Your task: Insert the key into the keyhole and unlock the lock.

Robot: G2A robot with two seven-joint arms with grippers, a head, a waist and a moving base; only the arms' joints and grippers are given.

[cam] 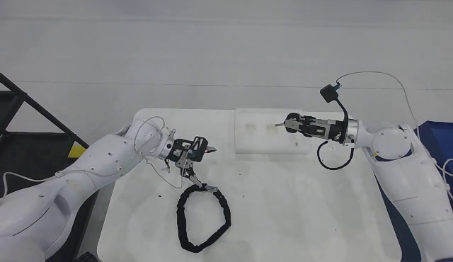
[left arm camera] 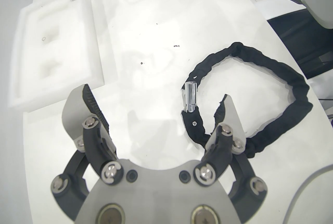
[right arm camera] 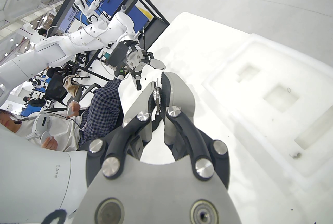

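Unlocking has yet to begin on the white table (cam: 297, 212). At its far side sits a foam tray (cam: 258, 131). The black chain lock (left arm camera: 299, 84) lies looped near the front edge, with no key in its silver lock cylinder (left arm camera: 191, 97).

The left arm stretches low over the table. The left gripper (left arm camera: 156, 95) hovers just above the cylinder, its fingers spread wide and empty.

The right arm reaches over the tray. The right gripper (right arm camera: 158, 84) is pinched on the small key (right arm camera: 157, 95), held aloft well apart from the lock. Insertion and turning are both left to do.
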